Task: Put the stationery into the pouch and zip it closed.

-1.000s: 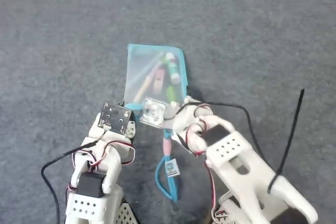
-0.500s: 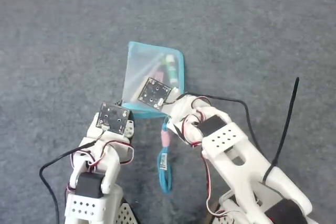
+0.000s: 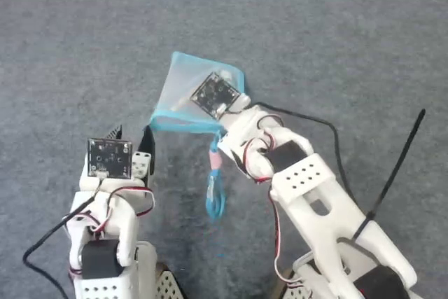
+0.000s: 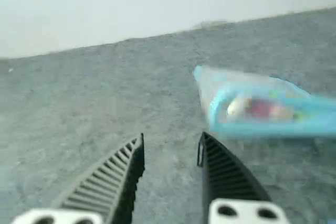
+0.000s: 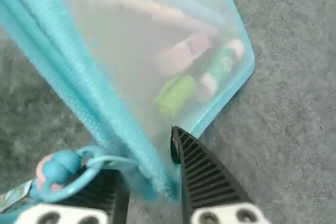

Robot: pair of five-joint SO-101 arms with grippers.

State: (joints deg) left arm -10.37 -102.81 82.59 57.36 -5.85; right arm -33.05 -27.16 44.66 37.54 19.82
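Now, pouch (image 3: 183, 96): stationery (image 5: 178, 90) inside, zip edge tilted up off the tabletop (image 3: 350, 47).
Right claw (image 5: 149, 166): clamped on the pouch's zip-end corner.
Left claw (image 4: 172, 140): jaws apart, empty, near the free corner.
Zip line: runs across from claw to claw, and the left claw is nearer the free end.

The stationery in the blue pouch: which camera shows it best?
The right wrist view: the stationery shows close through the translucent wall of the pouch, as green, pink and white pieces. In the high view the right arm partly covers the pouch; the left wrist view shows the contents as a thin strip.
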